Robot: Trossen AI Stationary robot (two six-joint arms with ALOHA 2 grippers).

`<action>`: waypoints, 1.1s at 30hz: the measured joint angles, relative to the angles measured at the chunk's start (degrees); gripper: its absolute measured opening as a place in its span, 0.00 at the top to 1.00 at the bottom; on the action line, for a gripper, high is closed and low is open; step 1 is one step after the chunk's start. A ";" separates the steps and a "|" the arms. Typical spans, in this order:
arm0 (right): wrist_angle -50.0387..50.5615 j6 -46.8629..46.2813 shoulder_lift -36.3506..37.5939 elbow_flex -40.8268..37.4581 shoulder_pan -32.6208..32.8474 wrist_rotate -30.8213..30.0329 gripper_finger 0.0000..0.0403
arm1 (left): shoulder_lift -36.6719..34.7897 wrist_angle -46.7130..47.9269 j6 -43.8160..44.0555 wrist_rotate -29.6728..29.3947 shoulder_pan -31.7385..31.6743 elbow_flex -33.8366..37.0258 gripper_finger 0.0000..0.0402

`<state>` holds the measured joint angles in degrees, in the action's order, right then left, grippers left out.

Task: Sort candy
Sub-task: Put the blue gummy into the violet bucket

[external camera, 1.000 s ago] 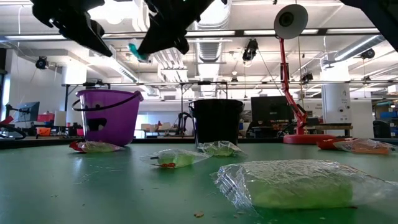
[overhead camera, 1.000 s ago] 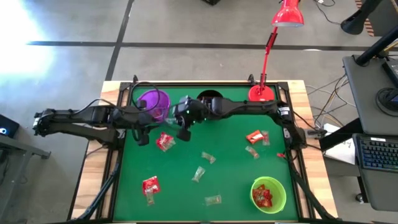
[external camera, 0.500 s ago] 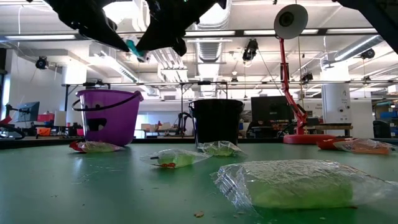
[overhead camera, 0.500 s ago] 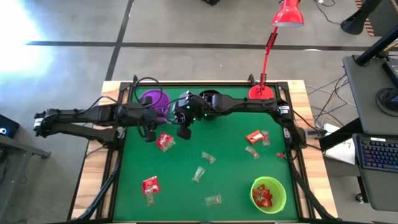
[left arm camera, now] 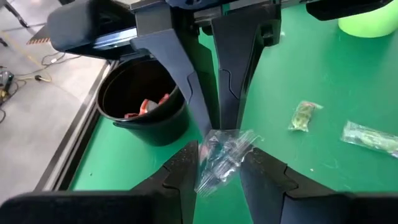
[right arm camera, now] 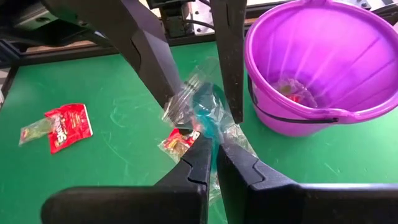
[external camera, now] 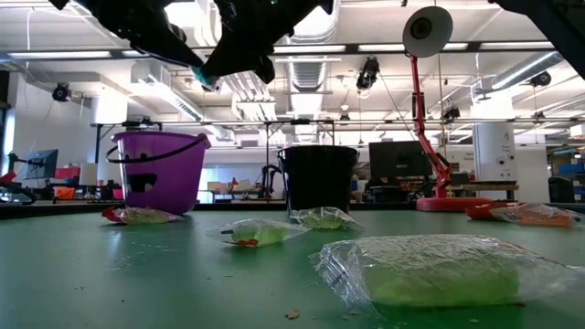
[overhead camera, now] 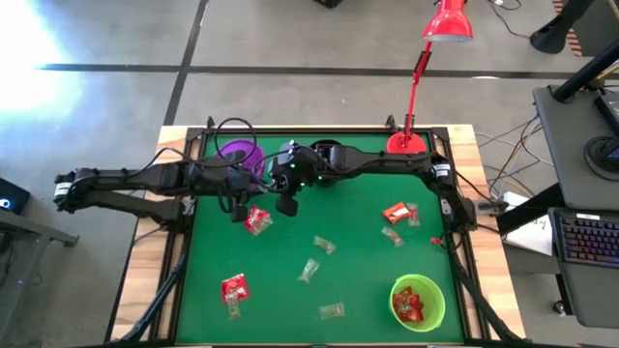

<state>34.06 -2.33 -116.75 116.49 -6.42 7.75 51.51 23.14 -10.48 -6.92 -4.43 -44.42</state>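
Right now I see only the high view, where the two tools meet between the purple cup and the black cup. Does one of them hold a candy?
Observer: Yes. The right tool is shut on a clear-wrapped candy, as the right wrist view shows.
Operator: And the other arm?
Observer: The left tool is open, with one finger on either side of that same candy. I cannot tell whether they touch it.
Operator: What is in the cup nearest to them?
Observer: In the left wrist view, the black cup holds red-wrapped candy.
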 joint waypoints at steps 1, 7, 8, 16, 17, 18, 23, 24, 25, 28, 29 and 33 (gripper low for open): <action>0.00 0.00 0.00 0.00 0.00 0.00 0.97 | 0.00 0.01 0.06 0.09 0.00 0.00 0.77; 0.07 0.00 0.00 0.00 0.00 -0.04 0.97 | 0.00 0.63 0.46 1.49 -0.12 0.00 0.84; 0.09 0.00 0.00 0.00 0.00 -0.04 0.97 | 0.00 0.84 0.49 1.54 -0.23 0.00 0.86; -0.39 -1.10 0.00 0.02 0.00 -0.24 0.97 | -0.02 1.31 1.11 1.69 -1.09 0.00 0.98; -0.42 -1.43 0.00 0.02 0.00 -0.24 0.97 | -0.02 1.33 1.11 1.69 -1.09 0.00 0.98; -0.42 -1.80 0.00 0.02 0.00 -0.24 0.97 | -0.02 1.33 1.11 1.68 -1.09 0.00 0.98; -0.44 -2.21 0.00 0.02 0.00 -0.22 0.97 | -0.02 1.37 1.57 1.66 -1.09 0.00 0.99; -0.44 -2.42 0.00 0.02 -0.02 -0.24 0.97 | -0.02 1.37 1.64 1.66 -1.09 0.00 0.99; -0.44 -2.58 0.00 0.02 -0.14 -0.23 0.97 | -0.02 1.37 1.79 1.65 -1.09 0.00 0.99; -0.44 -2.58 0.00 0.02 -0.35 -0.21 0.97 | 0.00 1.37 1.99 1.63 -1.09 0.00 0.99; -0.42 -2.69 0.00 0.04 -0.41 -0.20 0.97 | 0.04 1.37 1.99 1.60 -1.09 0.00 0.99; -0.79 -3.68 0.00 0.04 -0.46 -2.84 0.97 | 0.33 1.35 1.99 1.06 -1.09 0.00 0.99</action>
<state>33.27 -6.00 -116.75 116.53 -6.88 4.90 51.84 24.49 -8.49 -5.86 -5.52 -44.42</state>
